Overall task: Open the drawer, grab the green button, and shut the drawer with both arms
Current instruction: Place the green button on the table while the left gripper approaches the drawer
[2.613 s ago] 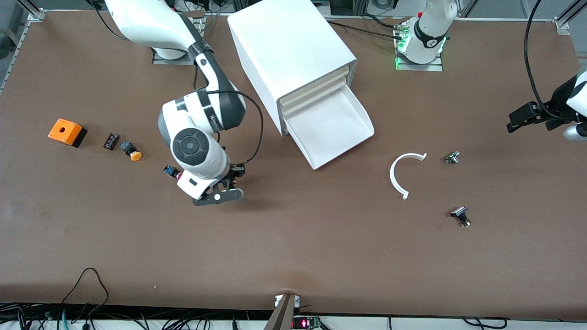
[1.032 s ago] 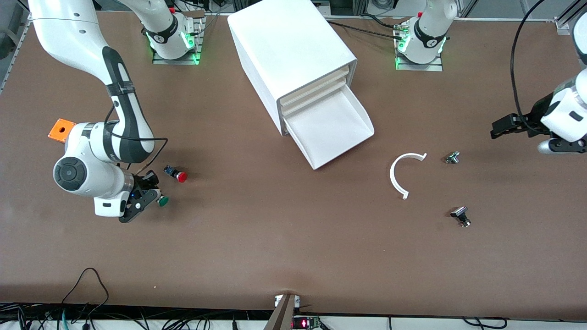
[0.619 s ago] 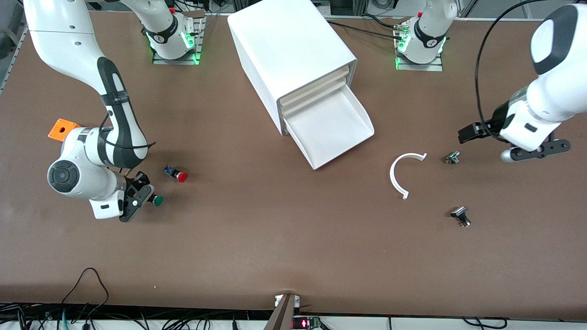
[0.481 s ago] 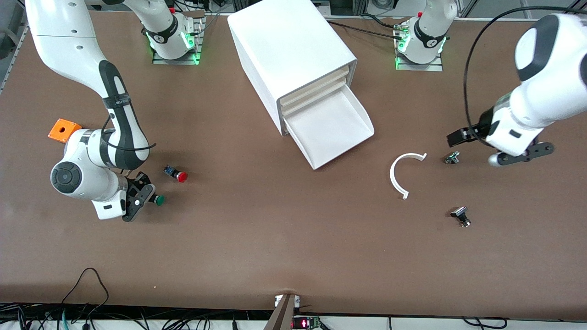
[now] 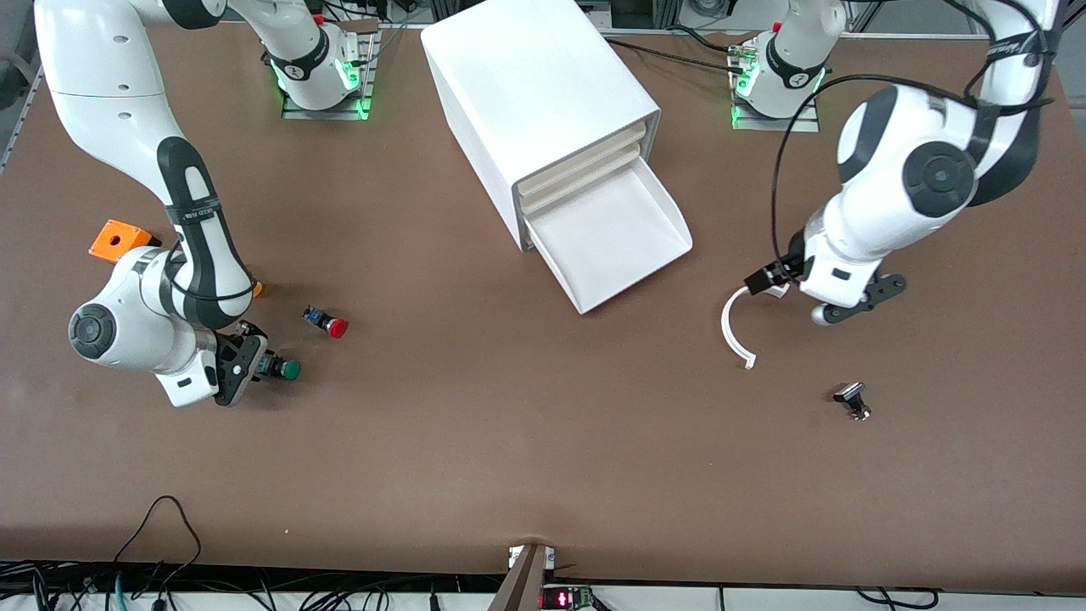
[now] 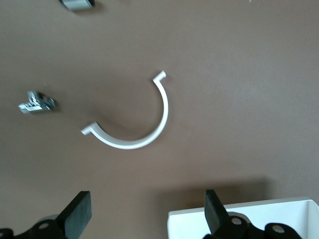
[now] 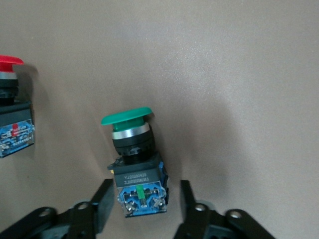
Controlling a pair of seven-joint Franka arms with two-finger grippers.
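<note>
1. My right gripper [image 5: 242, 378] has just let go: its jaws stand parted around the button [image 7: 133, 159], on the table well toward the right arm's end from the drawer [image 5: 612, 238].
2. The drawer stays pulled out, empty.
3. My left gripper [image 5: 802, 293], spread wide, has swung in over the white curved strip.

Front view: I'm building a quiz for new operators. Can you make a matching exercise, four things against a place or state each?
Things:
1. green button
2. red button
3. drawer
4. white curved strip

Places or states:
A. pulled out of the cabinet
B. on the table under the open left gripper
C. lying between the fingers of the open right gripper
D. on the table, farther from the front camera than the green one

Pairs: 1-C, 2-D, 3-A, 4-B
</note>
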